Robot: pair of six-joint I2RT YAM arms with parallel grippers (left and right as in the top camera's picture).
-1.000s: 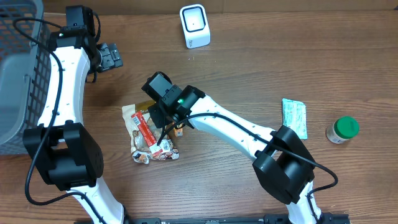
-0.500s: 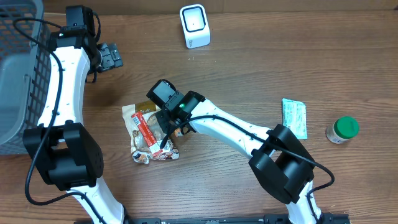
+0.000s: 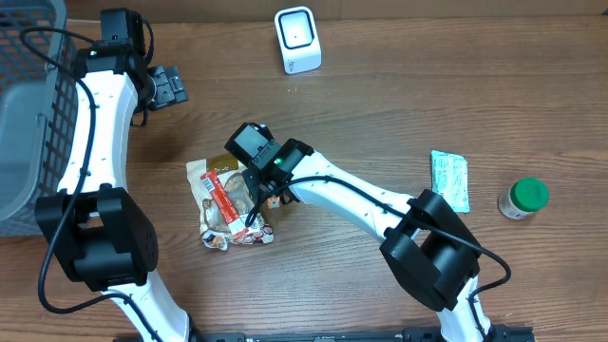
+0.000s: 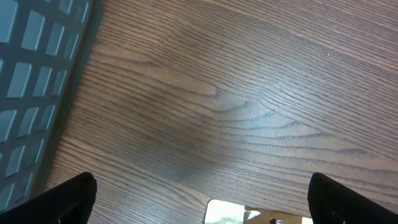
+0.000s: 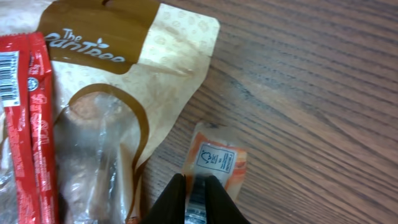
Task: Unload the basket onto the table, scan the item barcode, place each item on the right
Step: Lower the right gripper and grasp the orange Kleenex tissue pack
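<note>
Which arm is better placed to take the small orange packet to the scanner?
Right. The right gripper sits at the orange packet, fingers just above it and starting to open. The left gripper hangs open beside the basket, well away from the packet.

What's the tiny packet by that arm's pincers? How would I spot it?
Find the heap of snack wrappers left of centre on the table. Right of its tan bag, at the right gripper, lies a small sachet: the only orange one.

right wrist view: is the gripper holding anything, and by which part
The right gripper holds nothing; the small orange sachet lies on the table below its fingers.
</note>
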